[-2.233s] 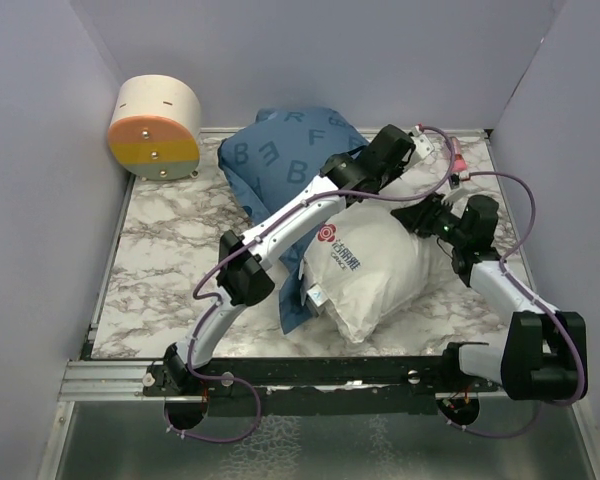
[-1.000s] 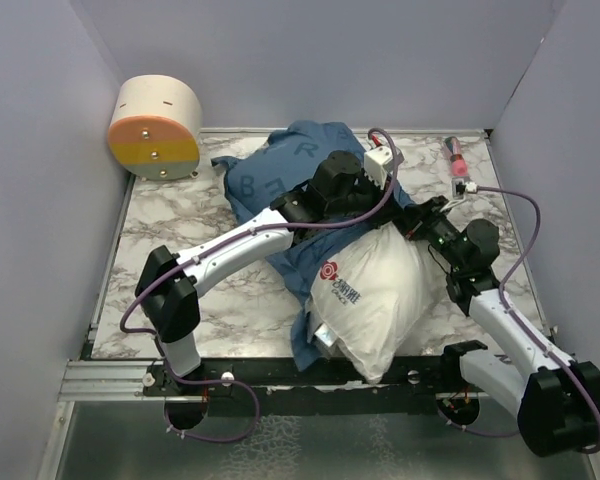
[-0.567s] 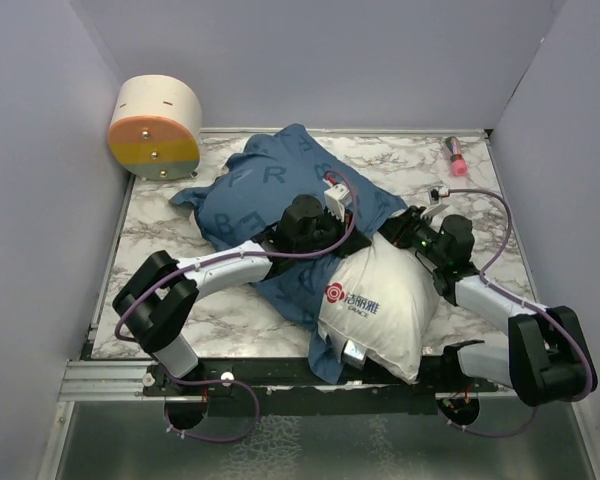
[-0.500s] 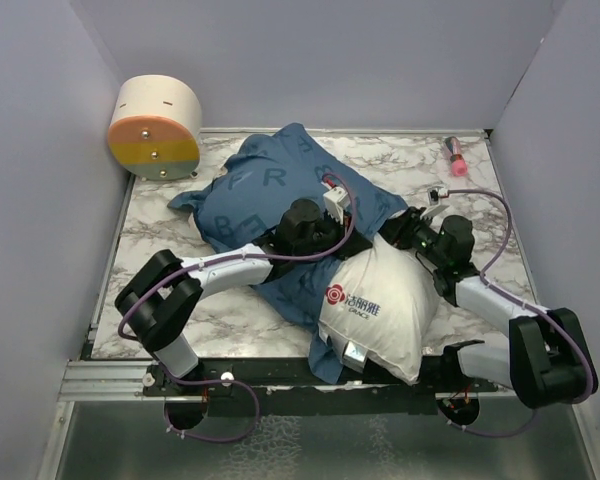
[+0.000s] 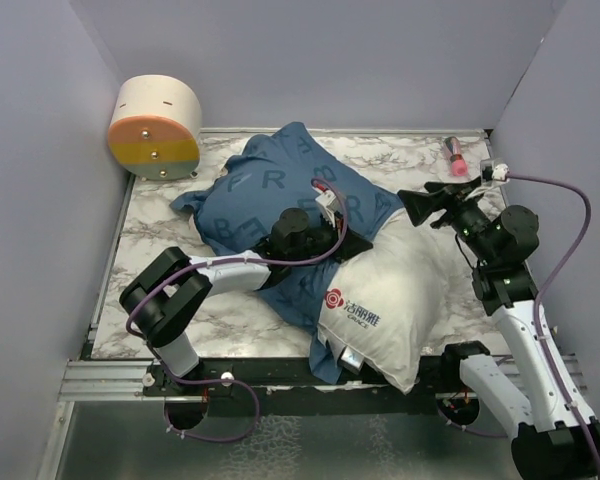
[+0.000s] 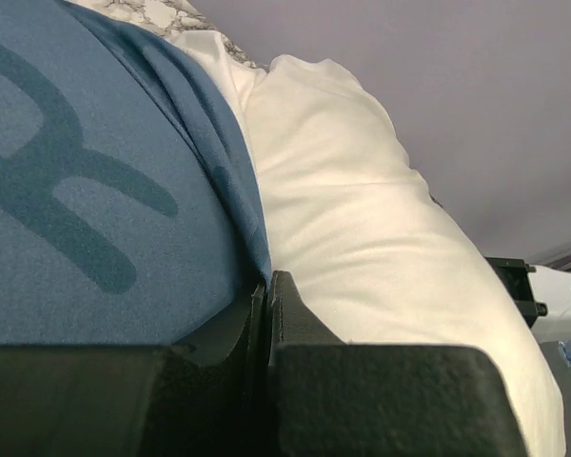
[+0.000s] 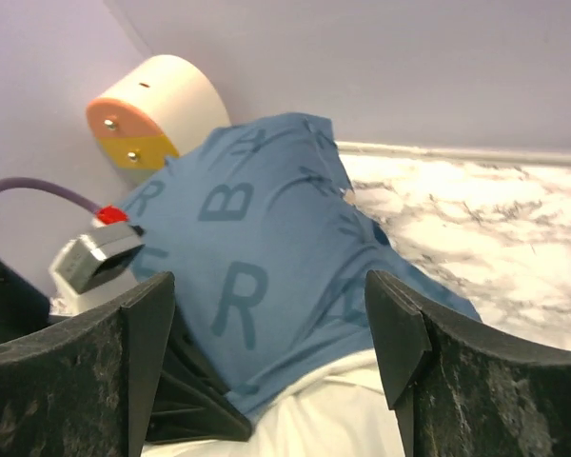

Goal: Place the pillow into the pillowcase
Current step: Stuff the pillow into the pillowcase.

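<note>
I see left tool (image 6: 268,281) clamped on the pillowcase (image 5: 270,190) edge, right tool (image 5: 410,205) spread wide and empty over the pillow (image 5: 390,300), pillow partly inside the pillowcase, on the tabletop (image 5: 170,250)

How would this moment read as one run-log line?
left gripper: shut on pillowcase edge | right gripper: open, empty | pillow: partly inside pillowcase

From my seat, the pillowcase (image 5: 265,190) lies across the far middle of the desk (image 5: 160,270). The pillow (image 5: 400,290) lies in front of it and to the right, with pillowcase fabric over its far left side and under its near left edge. My left claw (image 5: 355,245) sits where they meet, and my right claw (image 5: 417,205) hangs above the pillow's far right end. A drum (image 5: 155,125) stands far left, a small tube (image 5: 453,155) far right.
</note>
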{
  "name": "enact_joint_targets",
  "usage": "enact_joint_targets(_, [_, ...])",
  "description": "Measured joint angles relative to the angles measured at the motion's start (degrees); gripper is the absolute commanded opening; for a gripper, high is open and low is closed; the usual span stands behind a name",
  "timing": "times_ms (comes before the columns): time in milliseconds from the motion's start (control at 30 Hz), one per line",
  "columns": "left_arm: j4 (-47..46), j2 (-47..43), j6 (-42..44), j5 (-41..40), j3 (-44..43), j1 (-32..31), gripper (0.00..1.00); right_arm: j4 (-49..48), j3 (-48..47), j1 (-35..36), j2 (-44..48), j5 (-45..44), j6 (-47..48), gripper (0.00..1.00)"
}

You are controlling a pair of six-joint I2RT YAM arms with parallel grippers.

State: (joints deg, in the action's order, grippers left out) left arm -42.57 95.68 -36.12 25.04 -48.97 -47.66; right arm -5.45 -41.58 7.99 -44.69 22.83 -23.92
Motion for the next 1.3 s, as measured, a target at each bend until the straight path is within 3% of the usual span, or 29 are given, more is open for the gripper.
enact_joint_targets(267, [-1.5, -0.6, -0.4, 1.4, 1.2, 1.1, 0.0, 8.1, 2.8, -7.5, -7.7, 4.9, -1.3, 0.8])
enact_joint_targets(500, [1.0, -2.1, -0.4, 2.6, 0.7, 1.9, 0.0, 15.1, 4.7, -7.6, -4.4, 0.5, -1.8, 0.77])
enact_joint_targets(533, [1.4, -2.3, -0.4, 2.7, 0.5, 1.9, 0.0, 15.0, 4.7, -7.6, -5.2, -0.7, -2.4, 0.72])
enact_joint_targets(633, [4.7, -3.3, -0.1, 2.9, -1.0, 1.9, 0.0, 12.3, 5.3, -7.6, -10.3, -0.5, -4.1, 0.43])
enact_joint_targets(767, [12.4, -3.6, 1.6, 3.0, -7.6, 2.1, 0.0, 1.5, 12.3, -7.5, -20.6, 4.7, -8.3, 0.22])
enact_joint_targets(867, [18.8, -3.3, 3.0, 3.1, -14.4, 2.2, 0.0, -7.3, 16.2, -4.3, -22.9, 7.1, -11.5, 0.05])
enact_joint_targets(1067, [28.9, 4.0, 4.8, 3.5, -30.9, 1.8, 0.0, -20.8, 17.3, -0.6, -26.8, 10.6, -18.8, 0.01])
enact_joint_targets(1300, [39.4, 9.0, 7.8, 3.1, -43.3, 0.3, 0.0, -13.0, 6.1, -1.2, -19.9, 3.6, -19.3, 0.01])
